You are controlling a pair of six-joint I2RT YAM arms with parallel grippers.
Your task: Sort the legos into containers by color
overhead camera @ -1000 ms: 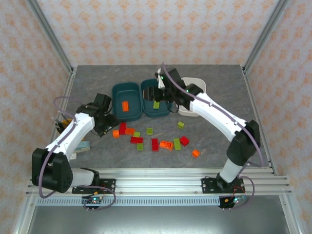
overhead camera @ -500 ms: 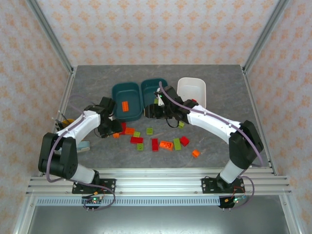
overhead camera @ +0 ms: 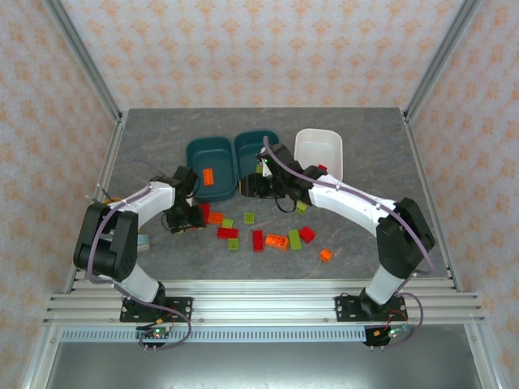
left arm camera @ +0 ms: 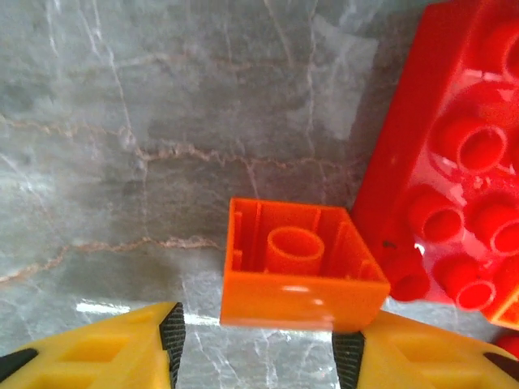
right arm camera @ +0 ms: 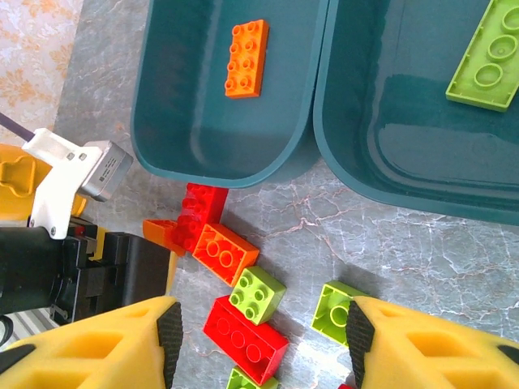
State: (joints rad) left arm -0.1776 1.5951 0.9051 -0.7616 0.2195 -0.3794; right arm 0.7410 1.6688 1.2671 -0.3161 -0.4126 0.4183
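This was a robot test booth in a lab: a grey stone-patterned worktop (overhead camera: 373, 130) boxed in by patterned wall panels (overhead camera: 268, 49) and bare aluminium posts (overhead camera: 83, 57), with two white robot arms (overhead camera: 357, 200) bolted to a slotted metal rail (overhead camera: 259, 306) along the near edge.

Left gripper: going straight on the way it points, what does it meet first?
Probably the small orange brick, hollow side up, lying just ahead of the open left gripper; the red brick sits off to the side.

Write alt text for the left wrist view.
A small orange lego lies hollow side up on the grey table, just ahead of the yellow fingers of the open left gripper. A larger red lego sits close on its right.
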